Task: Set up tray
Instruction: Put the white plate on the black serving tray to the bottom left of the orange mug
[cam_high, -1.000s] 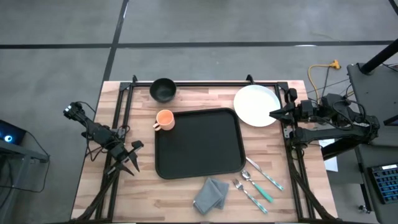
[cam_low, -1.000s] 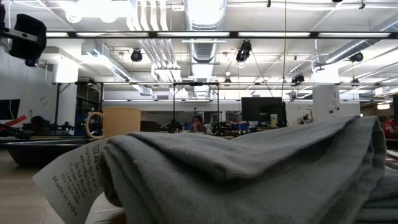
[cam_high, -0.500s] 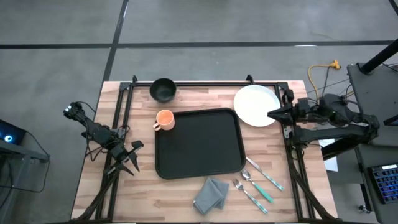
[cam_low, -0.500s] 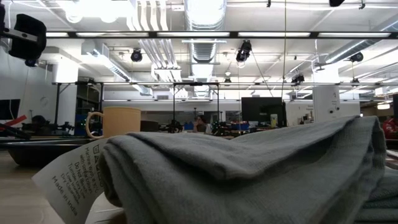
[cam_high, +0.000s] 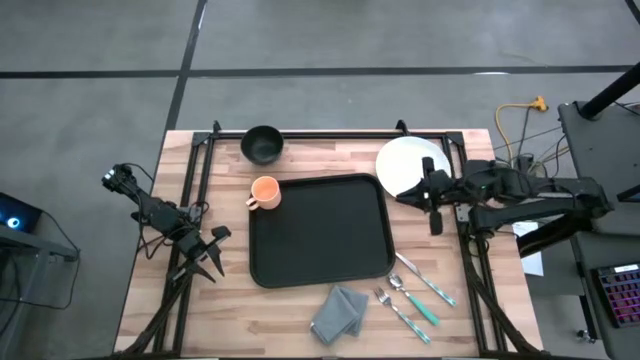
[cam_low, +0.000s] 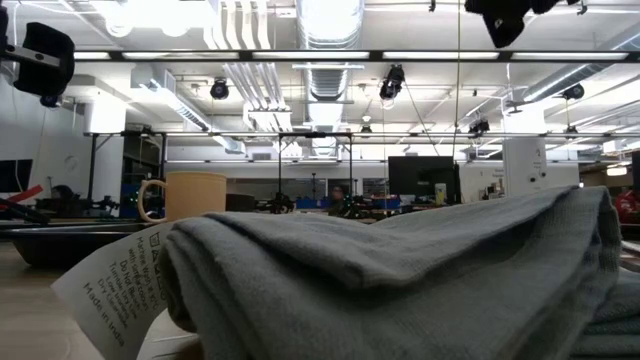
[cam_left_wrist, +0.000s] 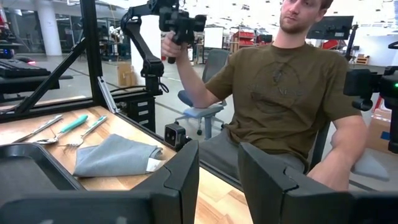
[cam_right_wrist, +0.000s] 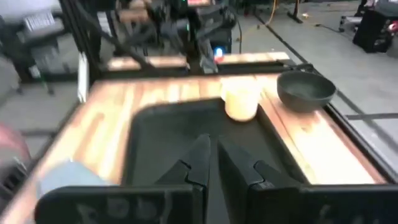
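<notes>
The black tray (cam_high: 318, 230) lies flat in the middle of the table; it also shows in the right wrist view (cam_right_wrist: 174, 130). A white plate (cam_high: 405, 165) lies at its far right, an orange cup (cam_high: 264, 191) stands by its far left corner, and a black bowl (cam_high: 262, 144) sits behind the cup. A folded grey napkin (cam_high: 340, 312) and cutlery with teal handles (cam_high: 415, 295) lie near the front edge. My right gripper (cam_high: 408, 196) is shut and empty in the air over the plate's near edge, pointing at the tray. My left gripper (cam_high: 205, 264) is open and empty, left of the tray.
A black metal frame (cam_high: 195, 160) runs along the table's left, far and right edges. The napkin (cam_low: 400, 280) fills the low view's foreground. A person (cam_left_wrist: 286, 93) sits beyond the table's near edge, holding a control handle. Bare wood lies left of the tray.
My right gripper has gone from the table's right edge toward the left, out over the plate's near edge toward the tray, and its wrist has turned. It now shows at the top of the low view. Nothing on the table has moved.
</notes>
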